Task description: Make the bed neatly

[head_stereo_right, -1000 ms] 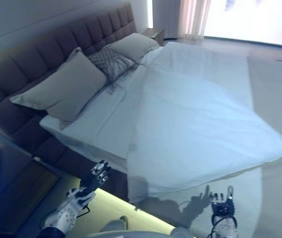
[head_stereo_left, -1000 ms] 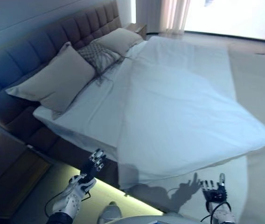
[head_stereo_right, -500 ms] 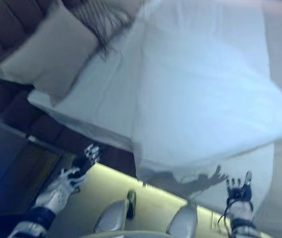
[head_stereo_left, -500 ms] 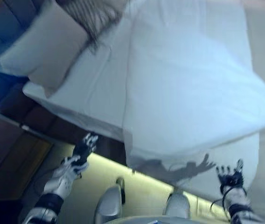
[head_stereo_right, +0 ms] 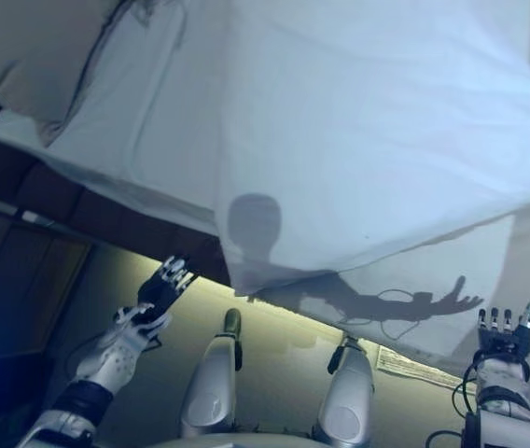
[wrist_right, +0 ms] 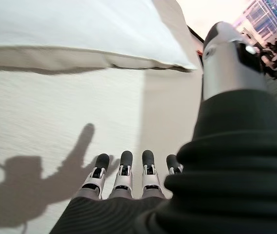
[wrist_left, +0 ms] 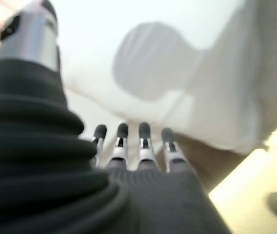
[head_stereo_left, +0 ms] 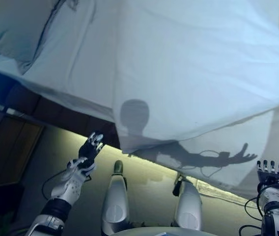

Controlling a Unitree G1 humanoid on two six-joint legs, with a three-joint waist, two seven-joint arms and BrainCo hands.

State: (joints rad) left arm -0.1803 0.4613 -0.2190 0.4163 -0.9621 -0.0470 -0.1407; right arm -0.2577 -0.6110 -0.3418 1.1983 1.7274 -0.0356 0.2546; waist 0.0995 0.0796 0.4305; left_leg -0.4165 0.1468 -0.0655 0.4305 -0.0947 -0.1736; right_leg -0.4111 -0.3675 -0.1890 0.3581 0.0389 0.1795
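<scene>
A white duvet (head_stereo_left: 193,64) lies askew across the bed, its near edge hanging over the bedside. Left of it the white sheet (head_stereo_left: 66,59) lies bare, with a beige pillow (head_stereo_left: 7,24) at the head end. My left hand (head_stereo_left: 89,149) is open, fingers straight, in the air below the bed's near edge and touches nothing. My right hand (head_stereo_left: 272,173) is open, fingers straight, just short of the hanging bed cover (wrist_right: 55,122) at the right. The duvet's edge (wrist_left: 143,105) shows past the fingers in the left wrist view.
A dark upholstered bed base (head_stereo_left: 66,115) runs under the mattress with a lit strip below it. A dark wooden nightstand (head_stereo_left: 4,147) stands at the left. Beige floor (head_stereo_left: 144,182) lies between me and the bed.
The camera has tilted down and nearer, so the headboard and far pillows have left the view. Both hands stay open, held out toward the bed's near edge.
</scene>
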